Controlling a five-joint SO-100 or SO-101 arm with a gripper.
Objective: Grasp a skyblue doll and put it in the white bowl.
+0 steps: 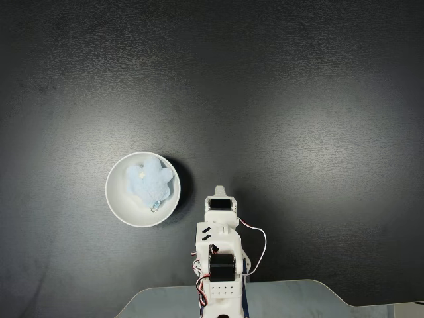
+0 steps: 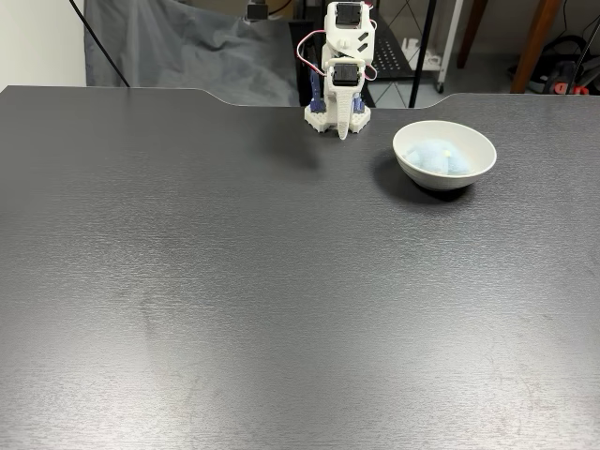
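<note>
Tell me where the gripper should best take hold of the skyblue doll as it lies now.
Probably from straight above, pinching one soft lobe or the plush middle of the skyblue doll. It lies flat inside the white bowl, whose rim blocks any sideways approach, and the small metal clasp near the rim looks too slight to grip.

top-down, high over table (image 1: 298,99) | front, low, facing arm (image 2: 342,66) | shared: arm, white bowl (image 1: 119,202)
</note>
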